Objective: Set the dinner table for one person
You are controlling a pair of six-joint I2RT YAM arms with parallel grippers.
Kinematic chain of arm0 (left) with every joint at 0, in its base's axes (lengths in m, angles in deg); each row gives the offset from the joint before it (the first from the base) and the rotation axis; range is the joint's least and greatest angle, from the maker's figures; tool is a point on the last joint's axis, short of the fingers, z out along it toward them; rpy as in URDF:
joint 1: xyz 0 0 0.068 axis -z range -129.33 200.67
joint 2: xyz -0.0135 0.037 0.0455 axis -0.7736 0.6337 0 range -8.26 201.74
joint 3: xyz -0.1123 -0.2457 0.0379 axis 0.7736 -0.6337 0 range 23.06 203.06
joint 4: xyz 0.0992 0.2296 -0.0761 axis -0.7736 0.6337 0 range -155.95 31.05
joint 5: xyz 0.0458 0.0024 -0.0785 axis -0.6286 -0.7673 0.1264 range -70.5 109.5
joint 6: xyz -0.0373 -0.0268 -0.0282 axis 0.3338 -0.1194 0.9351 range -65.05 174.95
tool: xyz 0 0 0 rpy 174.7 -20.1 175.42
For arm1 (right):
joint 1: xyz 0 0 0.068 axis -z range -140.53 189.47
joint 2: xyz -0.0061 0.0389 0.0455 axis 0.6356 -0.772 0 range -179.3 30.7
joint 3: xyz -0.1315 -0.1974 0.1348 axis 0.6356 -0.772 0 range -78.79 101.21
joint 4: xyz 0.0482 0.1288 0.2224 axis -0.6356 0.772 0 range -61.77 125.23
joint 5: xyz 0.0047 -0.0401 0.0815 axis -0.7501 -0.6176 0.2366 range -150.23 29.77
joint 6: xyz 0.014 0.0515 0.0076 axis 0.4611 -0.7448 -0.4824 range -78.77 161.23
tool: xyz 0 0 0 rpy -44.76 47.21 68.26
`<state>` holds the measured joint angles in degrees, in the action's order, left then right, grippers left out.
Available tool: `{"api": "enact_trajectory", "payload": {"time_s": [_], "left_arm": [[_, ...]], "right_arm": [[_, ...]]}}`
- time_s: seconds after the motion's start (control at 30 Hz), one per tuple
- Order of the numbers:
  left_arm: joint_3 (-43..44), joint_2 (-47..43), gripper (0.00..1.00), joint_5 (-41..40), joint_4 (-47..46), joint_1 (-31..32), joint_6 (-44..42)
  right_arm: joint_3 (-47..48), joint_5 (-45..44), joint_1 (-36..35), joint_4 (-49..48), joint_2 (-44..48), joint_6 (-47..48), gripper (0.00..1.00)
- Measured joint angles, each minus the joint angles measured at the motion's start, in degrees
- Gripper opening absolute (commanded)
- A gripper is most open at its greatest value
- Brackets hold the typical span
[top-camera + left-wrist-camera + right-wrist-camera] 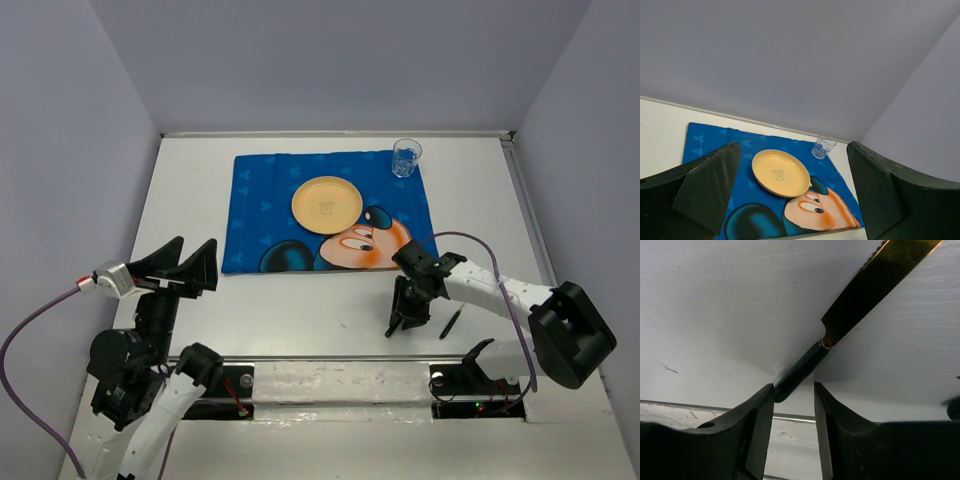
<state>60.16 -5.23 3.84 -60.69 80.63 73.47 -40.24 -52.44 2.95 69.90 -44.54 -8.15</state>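
In the top external view, the worktop (300, 310) is seen filling the floor of the grey-walled booth, its near edge at the arm bases. A blue cartoon placemat (260, 200) is spread on its far middle part. A yellow plate (327, 204) is set on the mat, and a clear glass (406, 157) is stood at the mat's far right corner. The left claw (198, 242) is held raised over the near left of the worktop, released and spread wide. The right claw (395, 330) is pointed down at the near right part, with a slim dark utensil (451, 323) laid just to its right.

In the left wrist view, the plate (781, 172), glass (823, 146) and mat are framed between the widely parted fingers (710, 190).

In the right wrist view, a knife (855, 305) with a gold blade and a dark handle is seen lying flat on the worktop (715, 315). The handle's end is placed between the right claw's fingertips, close against the left one. The claw is not clenched on it: a gap is shown at the other finger.
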Motion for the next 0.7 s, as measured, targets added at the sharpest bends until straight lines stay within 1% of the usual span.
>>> {"api": "enact_trajectory", "payload": {"time_s": [0.07, 0.3, 0.33, 0.4, 0.47, 0.5, 0.53, 0.57, 0.63, 0.67, 0.7], "left_arm": [[0.0, -0.1, 0.99, 0.0, 0.0, 0.0, 0.0], [0.0, -0.6, 0.99, -0.2, 0.2, 0.0, 0.0], [0.0, -0.6, 0.99, -0.2, 0.2, 0.0, 0.0], [0.0, -0.6, 0.99, -0.2, 0.2, 0.1, 0.0], [0.0, -0.6, 0.99, -0.3, 0.2, 0.1, 0.0], [0.0, -0.6, 0.99, -0.3, 0.2, 0.1, 0.0], [0.0, -0.6, 0.99, -0.3, 0.2, 0.1, 0.0], [0.0, -0.6, 0.99, -0.3, 0.2, 0.1, 0.0], [0.0, -0.6, 0.99, -0.2, 0.2, 0.2, 0.0], [0.0, -0.6, 0.99, -0.3, 0.2, 0.2, 0.0], [0.0, -0.6, 0.99, -0.3, 0.2, 0.3, 0.0]], "right_arm": [[-0.3, 0.2, -1.0, -0.9, -1.2, -1.1, 0.37], [-1.9, 0.1, -1.5, -3.0, -1.4, -3.4, 0.31], [-2.0, 0.1, -1.4, -3.2, -1.4, -3.6, 0.26], [-2.2, 0.1, -1.4, -3.4, -1.3, -3.9, 0.24], [-2.7, 0.2, -1.4, -3.7, -0.9, -4.2, 0.27], [-3.1, 0.2, -1.4, -3.8, -0.5, -4.4, 0.31], [-3.3, 0.2, -1.4, -3.9, -0.2, -4.6, 0.33], [-3.5, 0.3, -1.4, -4.1, 0.0, -4.6, 0.33], [-3.9, 0.7, -1.5, -4.4, 0.4, -4.9, 0.26], [-3.9, 0.8, -1.4, -4.5, 0.5, -4.9, 0.07], [-3.9, 0.7, -1.5, -4.4, 0.5, -4.9, 0.02]]}}
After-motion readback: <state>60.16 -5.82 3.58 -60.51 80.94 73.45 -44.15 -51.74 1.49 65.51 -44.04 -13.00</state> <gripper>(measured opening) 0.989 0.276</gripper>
